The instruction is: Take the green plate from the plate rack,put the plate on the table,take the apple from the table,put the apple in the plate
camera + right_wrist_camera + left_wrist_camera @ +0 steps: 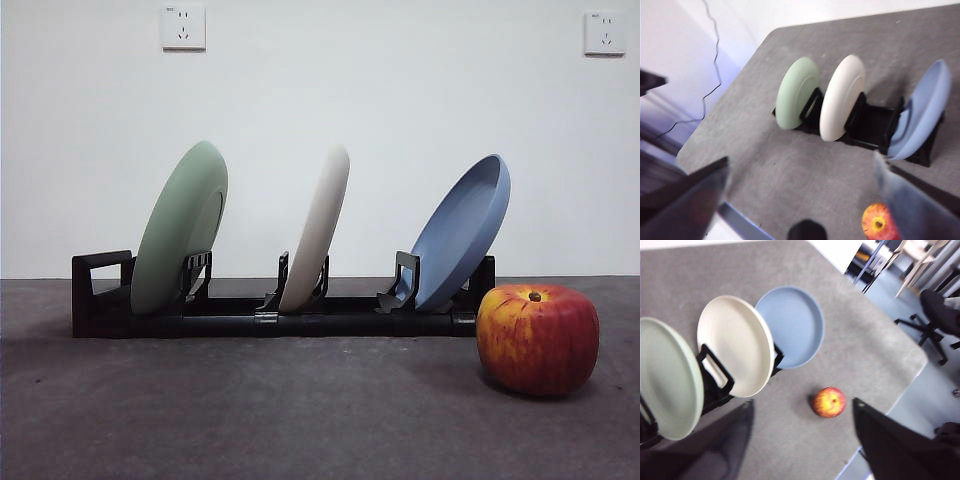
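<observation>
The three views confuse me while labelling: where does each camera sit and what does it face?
Front: low at table height, facing the rack side-on; no arm shows.
Left wrist: high above, looking down on the rack's plates; open left gripper frames the apple.
Right wrist: high, facing the green plate; open right gripper shows.
All share plates and apple.

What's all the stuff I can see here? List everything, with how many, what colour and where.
rack: one, black, lying long across the table.
green plate: one, pale green, leaning in the rack's slot next to the handle loop.
white plate: one, cream, leaning in the middle slot.
blue plate: one, blue, leaning in the end slot nearest the apple.
apple: one, red and yellow, on the table just off the rack's blue-plate end.
wall sockets: two, white, high on the wall.
left gripper: black, open, above the table, holding nothing.
right gripper: black, open, above the table, holding nothing.
</observation>
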Controlling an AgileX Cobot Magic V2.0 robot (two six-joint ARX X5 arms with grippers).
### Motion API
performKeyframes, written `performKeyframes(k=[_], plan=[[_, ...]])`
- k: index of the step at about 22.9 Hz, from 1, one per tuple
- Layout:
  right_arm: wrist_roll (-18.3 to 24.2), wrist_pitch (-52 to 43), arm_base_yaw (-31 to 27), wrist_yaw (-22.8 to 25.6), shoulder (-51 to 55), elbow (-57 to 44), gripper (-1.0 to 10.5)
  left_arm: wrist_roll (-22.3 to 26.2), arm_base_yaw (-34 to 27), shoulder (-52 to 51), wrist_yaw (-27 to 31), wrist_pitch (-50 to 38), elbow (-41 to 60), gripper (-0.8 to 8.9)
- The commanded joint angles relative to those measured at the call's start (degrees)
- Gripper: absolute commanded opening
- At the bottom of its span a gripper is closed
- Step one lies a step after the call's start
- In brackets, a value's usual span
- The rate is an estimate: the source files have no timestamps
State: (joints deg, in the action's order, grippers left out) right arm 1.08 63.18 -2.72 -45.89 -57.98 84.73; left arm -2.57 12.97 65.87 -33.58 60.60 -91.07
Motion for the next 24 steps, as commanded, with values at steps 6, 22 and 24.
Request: performKeyframes(k=[6, 22, 24], plan=[[0.4, -0.2, 6.6, 5.9, -2.1, 0.2, 5.4, -0.2, 3.8, 6.4, 9.8, -7.2, 0.1, 4.77], [-2.5, -5.2, 15.6, 11.0, -5.2, 0.2, 5.4, -0.6, 7.0, 28.5, 29.3, -19.8, 0.1, 4.76], [-2.5, -5.4, 15.9, 11.3, -5.3, 0.2, 5.4, -0.6, 7.0, 30.7, 29.4, -19.8, 0.1, 4.76]])
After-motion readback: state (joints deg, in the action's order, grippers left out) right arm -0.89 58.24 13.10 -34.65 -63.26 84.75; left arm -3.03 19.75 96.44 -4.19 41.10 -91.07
